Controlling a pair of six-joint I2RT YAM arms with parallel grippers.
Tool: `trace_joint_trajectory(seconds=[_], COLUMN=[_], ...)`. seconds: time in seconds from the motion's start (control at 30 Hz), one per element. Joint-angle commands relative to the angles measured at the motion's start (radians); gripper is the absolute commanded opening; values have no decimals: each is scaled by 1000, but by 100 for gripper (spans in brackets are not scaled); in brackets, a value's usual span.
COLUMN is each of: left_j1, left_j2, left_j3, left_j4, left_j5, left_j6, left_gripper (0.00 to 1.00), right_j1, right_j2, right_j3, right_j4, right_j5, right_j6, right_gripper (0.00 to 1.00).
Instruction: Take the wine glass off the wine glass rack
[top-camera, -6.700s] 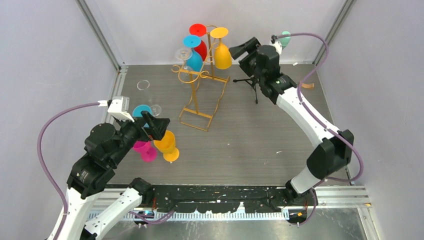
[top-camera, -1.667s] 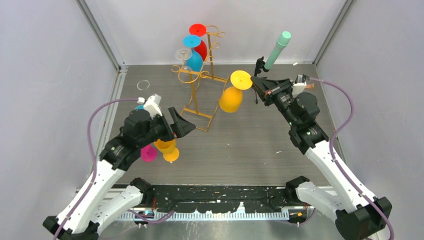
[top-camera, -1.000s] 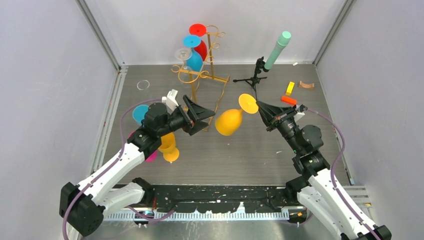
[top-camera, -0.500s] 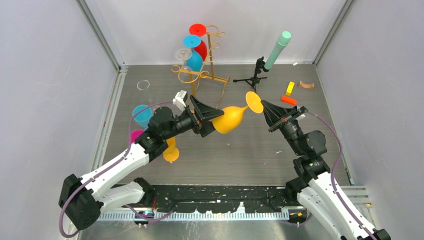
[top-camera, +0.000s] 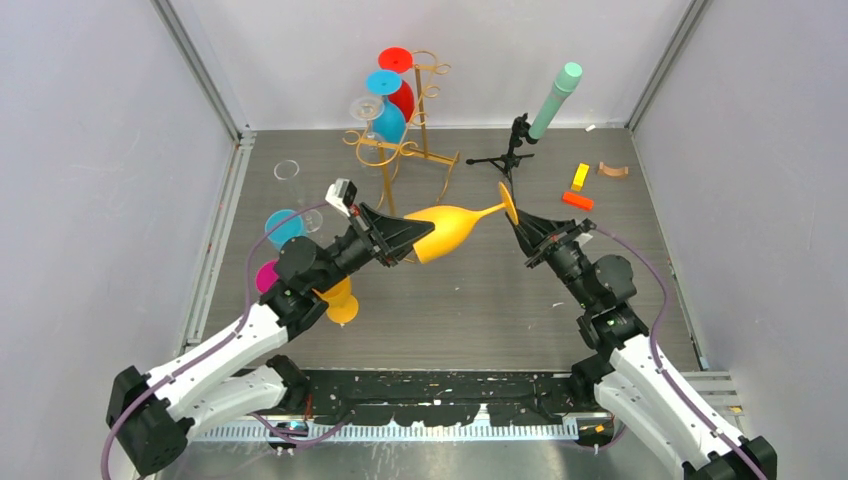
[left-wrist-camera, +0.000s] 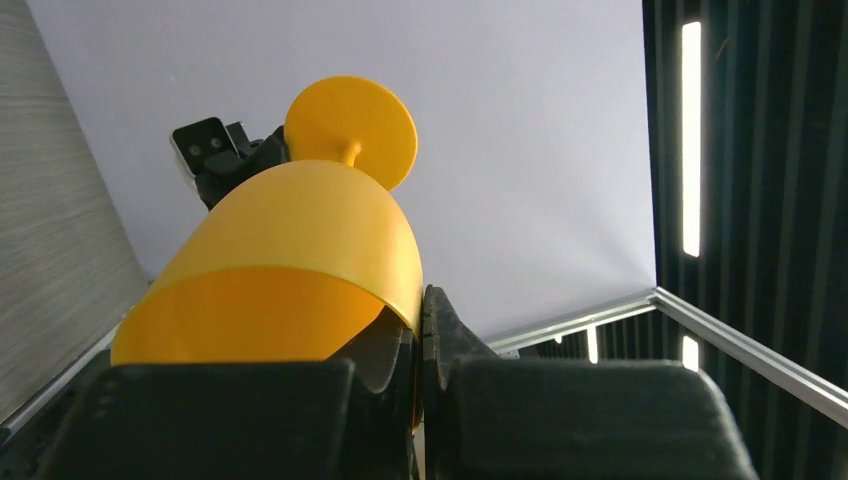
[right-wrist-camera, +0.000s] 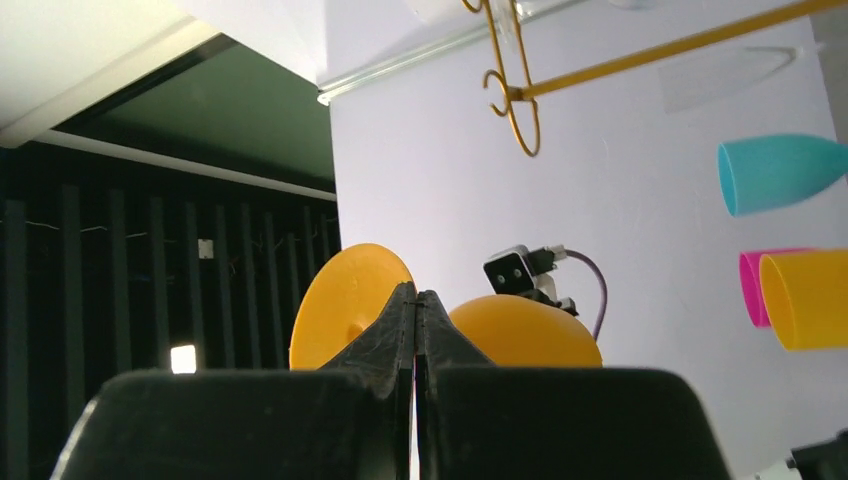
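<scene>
A yellow wine glass (top-camera: 450, 226) hangs level over the table's middle, off the gold wine glass rack (top-camera: 400, 150). My left gripper (top-camera: 426, 234) is shut on the rim of its bowl; the left wrist view shows the bowl (left-wrist-camera: 290, 250) pinched between the fingers of that gripper (left-wrist-camera: 420, 335). My right gripper (top-camera: 513, 217) is shut on the foot disc (top-camera: 507, 202). In the right wrist view the closed right gripper (right-wrist-camera: 415, 300) stands in front of the foot (right-wrist-camera: 340, 295) and bowl (right-wrist-camera: 530, 330). Red, blue and clear glasses hang on the rack.
Blue (top-camera: 283, 226), pink (top-camera: 267, 276) and yellow (top-camera: 340, 300) glasses stand on the table at the left under my left arm. A black tripod with a green tube (top-camera: 548, 100) stands back right. Small blocks (top-camera: 577, 190) lie to its right, a clear glass (top-camera: 287, 169) back left.
My left gripper has reached in and shut on the bowl's rim. The glass has tipped from slanting to level. The right gripper stays shut on the foot.
</scene>
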Motion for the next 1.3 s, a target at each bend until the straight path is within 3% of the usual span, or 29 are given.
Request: trace_joint_trajectory(seconds=[0.0,0.1,0.33,0.4,0.6,0.8,1.03,1.27], left_j1=[-3,-3,-3,-3,-3,-12,-101,-128], left_j2=[-65,-113,-203,-218,-178,5,185,283], left_j3=[-1,11,113,149,310,442,501,534], left_j4=[-66,-160,-492,-594,-1038,-1374,-1546,-1559], left_j5=[-46,-67,-121,-132,-150,-148,-326,-365], left_j6=[72,142,369,434,658,803,906,932], left_gripper=[0,0,0,0,0,0,0,0], right_j1=[0,0,0,0,0,0,0,0], right_j2=[-2,0,-18,-16,52,47,-58,-225], right_j3=[33,52,76,112,284,262,286,271], right_j4=[74,3,-207,-317,-742,-838,-1053,-1208], right_j5=[14,12,56,71,134,157,240,304], right_j6=[28,-13,-149,-224,-543,-619,-719,-722], right_gripper=[0,3,48,54,55,52,51,51])
